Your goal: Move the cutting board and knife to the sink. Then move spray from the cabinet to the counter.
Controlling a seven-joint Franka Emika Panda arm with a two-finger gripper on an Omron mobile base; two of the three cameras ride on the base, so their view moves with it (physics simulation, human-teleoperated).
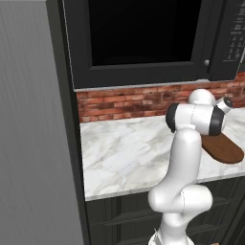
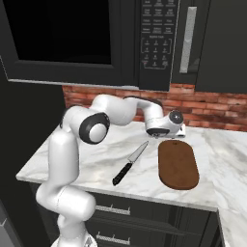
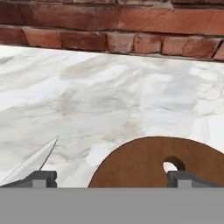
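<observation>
Nothing of the task looks done yet: both movable items lie on the white, grey-veined marble counter (image 2: 96, 159), and no sink or spray bottle is in sight, so both transfers and the later spray step appear to remain.

Nearest the base in the right base view lies one small kitchen knife with a black handle and pointed silver blade (image 2: 129, 164), handle toward seven o'clock, tip toward one o'clock. Just beside it, at its three o'clock and apart from it, rests one large flat brown wooden cutting board with rounded corners (image 2: 178, 164); the hand view shows its narrow end carrying a round hole (image 3: 173, 164), and the knife's tip at eight o'clock.

Beyond the board's far end, at twelve o'clock from it, hovers the white arm's two-finger gripper (image 2: 182, 131), low over the counter. Its jaws stand spread wide and empty, one dark fingertip near the knife tip, the other by the hole.

Farthest back run one red brick wall (image 2: 212, 108), then one black microwave with buttons (image 2: 154, 43), and at one o'clock one dark charcoal wall cabinet with a metal handle (image 2: 222, 43), door shut.
</observation>
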